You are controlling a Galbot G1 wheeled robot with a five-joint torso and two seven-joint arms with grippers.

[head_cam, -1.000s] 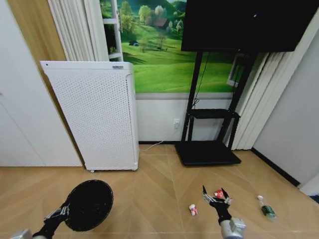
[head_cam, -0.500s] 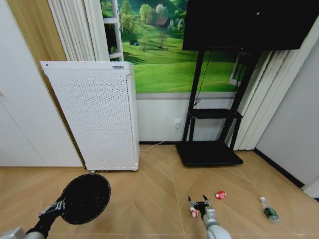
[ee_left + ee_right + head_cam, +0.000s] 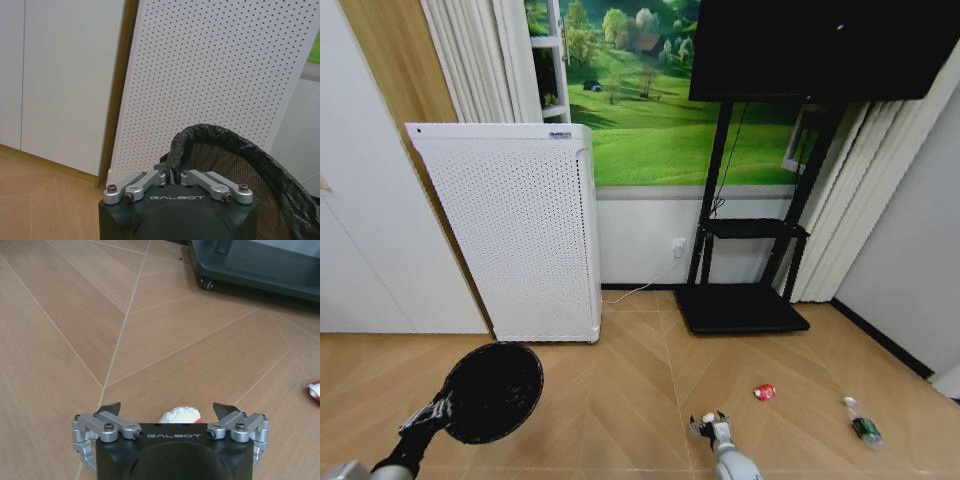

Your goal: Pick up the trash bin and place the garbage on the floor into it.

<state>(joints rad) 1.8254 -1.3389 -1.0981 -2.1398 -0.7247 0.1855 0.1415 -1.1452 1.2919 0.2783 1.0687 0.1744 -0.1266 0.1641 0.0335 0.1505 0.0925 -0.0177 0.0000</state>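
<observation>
My left gripper (image 3: 171, 173) is shut on the rim of the trash bin (image 3: 492, 392), a black mesh wastebasket with a dark liner, and holds it tilted above the floor (image 3: 620, 400) at the lower left. My right gripper (image 3: 166, 408) hangs open just above the parquet, its fingers either side of the red-and-white wrapper (image 3: 180, 415). In the head view this gripper (image 3: 711, 424) is at the bottom centre. A small red packet (image 3: 764, 391) lies to its right, and a clear bottle with a green label (image 3: 860, 427) lies farther right.
A tall white perforated cabinet (image 3: 515, 230) stands against the wall behind the bin. A black TV stand with a flat base (image 3: 738, 308) is at the back centre, its wheel (image 3: 205, 284) well beyond the wrapper. Curtains hang on the right.
My right gripper has moved left, from over the red packet to over the red-and-white wrapper, and has dropped lower. The left arm still holds the bin, now slightly higher.
</observation>
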